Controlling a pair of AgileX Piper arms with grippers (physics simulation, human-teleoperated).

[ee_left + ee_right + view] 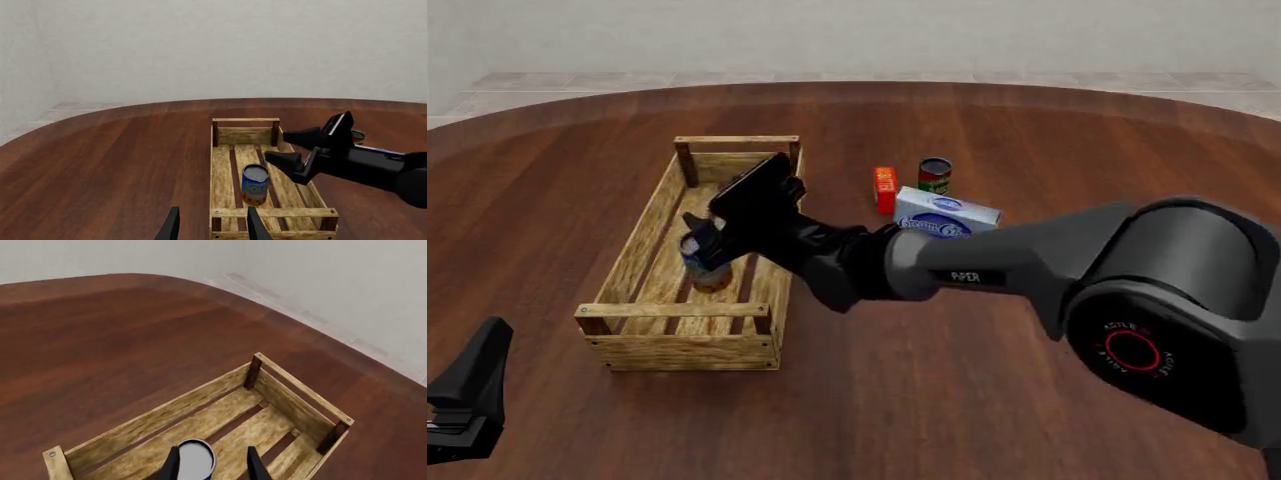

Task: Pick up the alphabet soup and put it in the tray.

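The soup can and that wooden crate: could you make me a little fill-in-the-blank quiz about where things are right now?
1. The alphabet soup stands upright inside the ____.
2. The arm reaching over the tray is the ____ arm.
3. The right gripper has its fingers ____, not touching the can.
4. The cream cheese box lies on the ____, outside the tray.

Missing words: tray; right; open; table

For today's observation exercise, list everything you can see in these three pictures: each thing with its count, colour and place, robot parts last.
table: one, dark reddish wood, under everything.
tray: one, light wood, left of centre on the table.
alphabet soup: one, blue label with orange band, standing upright in the tray.
small can: one, dark red and green, right of the tray.
cream cheese box: one, blue and white, in front of the small can.
red box: one, between tray and small can.
right gripper: one, black, open above the soup.
left gripper: one, black, open, near the tray's near end.
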